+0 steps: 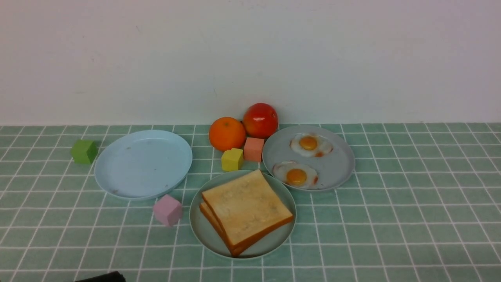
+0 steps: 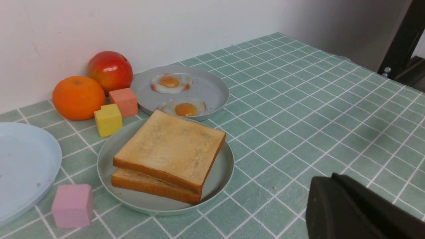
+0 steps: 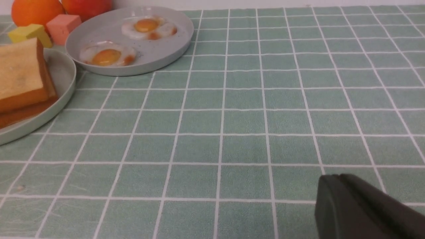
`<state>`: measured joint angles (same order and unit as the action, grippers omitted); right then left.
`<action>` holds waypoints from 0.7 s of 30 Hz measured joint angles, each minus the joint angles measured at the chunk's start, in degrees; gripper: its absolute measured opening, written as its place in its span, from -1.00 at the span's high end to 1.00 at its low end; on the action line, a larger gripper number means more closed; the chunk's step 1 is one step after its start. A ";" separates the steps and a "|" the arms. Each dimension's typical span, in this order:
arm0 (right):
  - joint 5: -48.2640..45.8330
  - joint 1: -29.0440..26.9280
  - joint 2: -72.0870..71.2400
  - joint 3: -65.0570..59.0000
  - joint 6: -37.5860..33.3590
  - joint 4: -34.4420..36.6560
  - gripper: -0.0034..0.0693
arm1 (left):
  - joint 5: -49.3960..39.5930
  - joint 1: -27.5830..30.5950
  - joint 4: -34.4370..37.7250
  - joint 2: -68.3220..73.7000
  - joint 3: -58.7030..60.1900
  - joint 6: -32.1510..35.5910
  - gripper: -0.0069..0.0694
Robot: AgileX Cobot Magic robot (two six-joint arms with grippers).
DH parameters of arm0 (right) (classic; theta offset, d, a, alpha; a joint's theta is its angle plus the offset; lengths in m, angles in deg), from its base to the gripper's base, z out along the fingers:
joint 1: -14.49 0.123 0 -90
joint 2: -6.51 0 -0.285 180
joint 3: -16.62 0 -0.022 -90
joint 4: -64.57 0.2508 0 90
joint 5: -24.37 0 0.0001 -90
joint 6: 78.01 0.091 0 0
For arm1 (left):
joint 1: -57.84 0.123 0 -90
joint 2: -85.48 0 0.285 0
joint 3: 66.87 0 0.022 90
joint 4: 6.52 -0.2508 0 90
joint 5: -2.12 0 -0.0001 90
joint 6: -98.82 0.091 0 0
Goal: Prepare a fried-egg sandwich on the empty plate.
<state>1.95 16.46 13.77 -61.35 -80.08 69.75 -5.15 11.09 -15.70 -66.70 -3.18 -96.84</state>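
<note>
Two stacked toast slices [image 1: 246,209] on mint plate [image 1: 203,231].

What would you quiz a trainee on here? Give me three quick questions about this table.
1. True or false: the two toast slices lie stacked on one plate.
2. How many fried eggs lie on the grey plate?
3. Which plate holds nothing: A, the grey plate; B, the light blue plate; C, the mint-green plate?
Key: 1 true; 2 two; 3 B.
</note>
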 joint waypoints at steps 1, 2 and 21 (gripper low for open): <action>0.00 0.00 0.00 -0.05 0.00 0.00 0.95 | 0.00 0.00 0.00 0.00 0.00 0.00 0.81; 0.00 0.00 0.00 -0.05 0.00 0.00 0.94 | 0.00 0.00 0.00 0.00 0.00 0.00 0.81; 0.00 0.00 0.00 -0.05 0.00 -0.11 0.90 | -0.05 0.12 -0.16 -0.06 0.00 0.00 0.78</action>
<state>1.95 16.46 13.77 -61.40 -80.08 69.64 -5.20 11.22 -15.86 -66.76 -3.18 -96.84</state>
